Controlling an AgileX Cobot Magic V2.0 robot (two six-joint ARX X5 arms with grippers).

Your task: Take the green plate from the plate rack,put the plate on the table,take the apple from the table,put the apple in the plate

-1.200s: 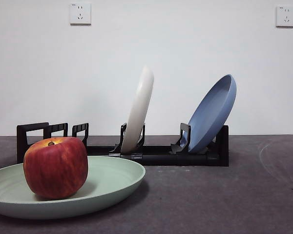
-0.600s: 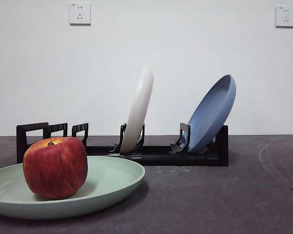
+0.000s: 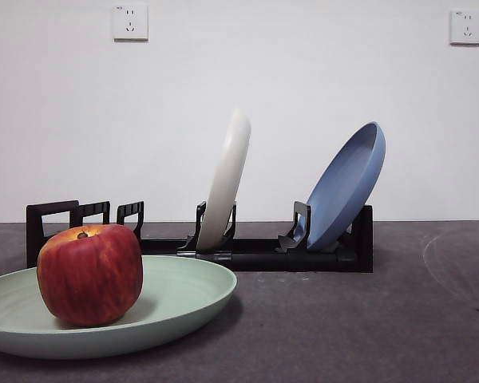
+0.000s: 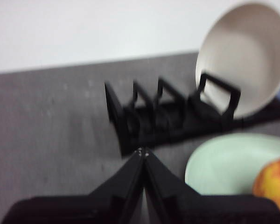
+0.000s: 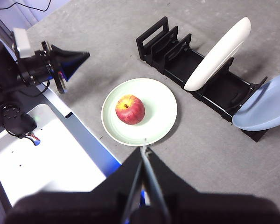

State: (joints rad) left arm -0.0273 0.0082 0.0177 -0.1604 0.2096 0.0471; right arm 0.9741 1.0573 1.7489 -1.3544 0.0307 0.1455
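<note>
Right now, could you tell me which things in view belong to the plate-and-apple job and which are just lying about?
Part of the job:
green plate, flat on the table
apple, resting in that plate
plate rack

Just lying about:
cream-white plate, standing in the rack
blue plate, leaning in the rack
two wall sockets

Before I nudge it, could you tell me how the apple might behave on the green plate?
The apple looks round and smooth, so it may roll. The green plate has a shallow raised rim, which would probably stop it. It sits upright now, stem up, so it seems stable.
</note>
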